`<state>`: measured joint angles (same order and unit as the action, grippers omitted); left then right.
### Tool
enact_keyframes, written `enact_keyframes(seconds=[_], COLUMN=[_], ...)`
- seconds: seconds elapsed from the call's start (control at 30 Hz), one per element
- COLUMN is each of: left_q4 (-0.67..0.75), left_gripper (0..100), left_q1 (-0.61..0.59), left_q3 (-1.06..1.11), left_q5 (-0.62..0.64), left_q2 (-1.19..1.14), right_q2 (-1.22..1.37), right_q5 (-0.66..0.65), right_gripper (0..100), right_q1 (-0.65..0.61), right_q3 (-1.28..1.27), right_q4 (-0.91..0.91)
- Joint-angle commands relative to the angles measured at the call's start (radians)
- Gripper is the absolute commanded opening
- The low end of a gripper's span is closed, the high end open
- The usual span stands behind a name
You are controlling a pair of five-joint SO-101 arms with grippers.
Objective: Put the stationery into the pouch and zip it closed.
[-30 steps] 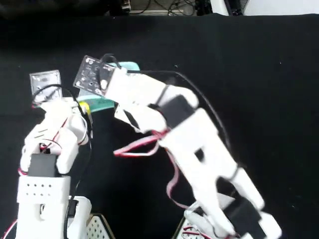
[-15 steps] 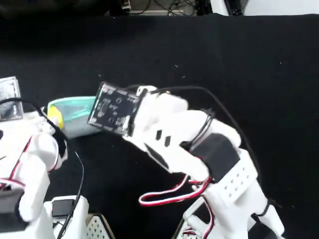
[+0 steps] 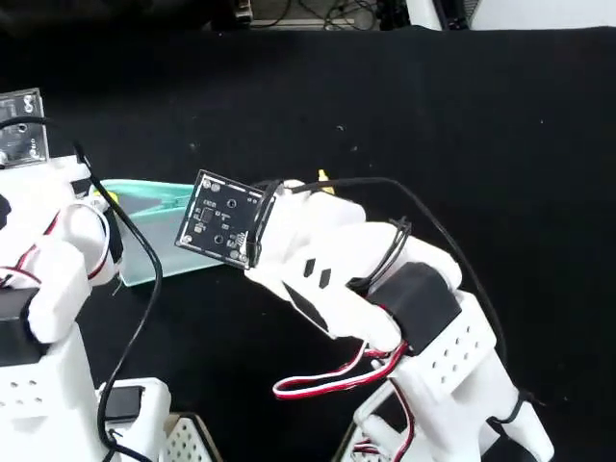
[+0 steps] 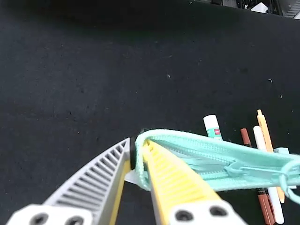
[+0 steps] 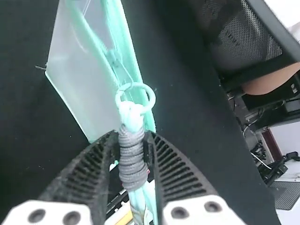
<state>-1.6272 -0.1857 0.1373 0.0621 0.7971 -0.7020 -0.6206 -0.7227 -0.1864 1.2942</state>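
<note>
A mint-green pouch (image 3: 149,236) is held up over the black table between the two arms. My left gripper (image 4: 136,149) is shut on the pouch (image 4: 211,157) at its end corner, with a grey finger and a yellow finger (image 4: 161,176) either side. My right gripper (image 5: 131,137) is shut on the zipper pull cord (image 5: 131,157), just behind the pull's ring (image 5: 136,96), over the pouch's translucent side (image 5: 77,70). In the high view the right arm's camera board (image 3: 218,231) hides that gripper. Below the pouch lie a glue stick (image 4: 212,126), a brown pen (image 4: 244,137) and an orange pen (image 4: 264,133).
The right arm (image 3: 385,298) stretches across the table's middle from the front edge. The left arm (image 3: 48,279) stands at the left edge. Black cloth (image 3: 462,135) runs open to the right and far side. Cables lie along the far edge (image 3: 308,14).
Both arms have carried the pouch toward the near left. The right arm's camera board dropped from the far side toward the middle, and more of the pouch shows between the grippers.
</note>
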Motion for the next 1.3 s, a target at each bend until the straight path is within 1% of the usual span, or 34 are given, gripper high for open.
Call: enact_keyframes(seconds=[0.0, 0.07, 0.2, 0.33, 0.47, 0.57, 0.7, 0.8, 0.9, 1.07, 1.2, 1.27], left_q4=[-0.081, -0.110, -0.130, -0.132, -0.132, -0.132, -0.130, -0.130, -0.127, -0.066, -0.035, -0.029], left_gripper=[12, 15, 15, 15, 7, 3, 3, 3, 3, 3, 3, 3], left_q1=[-0.008, -0.008, -0.010, -0.010, -0.016, -0.067, -0.168, -0.206, -0.213, -0.209, -0.206, -0.189], left_q3=[-0.008, -0.010, -0.012, -0.012, -0.012, -0.044, -0.090, -0.088, -0.077, 0.010, 0.082, 0.097], left_q5=[-0.054, -0.080, -0.110, -0.112, -0.107, -0.109, -0.110, -0.112, -0.112, -0.112, -0.112, -0.107], left_q2=[-0.044, -0.044, -0.034, -0.038, -0.034, -0.034, -0.034, -0.041, -0.044, -0.035, -0.034, -0.034], right_q2=[-0.027, -0.024, -0.024, -0.028, -0.030, -0.031, -0.038, -0.076, -0.119, -0.133, -0.133, -0.136], right_q5=[0.011, 0.011, 0.011, 0.011, 0.011, 0.011, 0.011, 0.011, 0.011, 0.011, 0.011, 0.011], right_gripper=[1.1, 1.1, 1.1, 1.1, 1.1, 1.1, 1.1, 1.1, 1.1, 1.1, 1.1, 1.1], right_q1=[0.020, 0.020, 0.020, 0.020, 0.026, 0.048, 0.101, 0.137, 0.175, 0.235, 0.233, 0.209], right_q3=[0.005, 0.005, 0.005, 0.005, 0.005, 0.008, 0.018, 0.021, 0.018, -0.013, -0.062, -0.067], right_q4=[-0.003, -0.003, 0.003, 0.003, 0.003, 0.003, 0.003, 0.003, 0.003, 0.000, -0.005, -0.005])
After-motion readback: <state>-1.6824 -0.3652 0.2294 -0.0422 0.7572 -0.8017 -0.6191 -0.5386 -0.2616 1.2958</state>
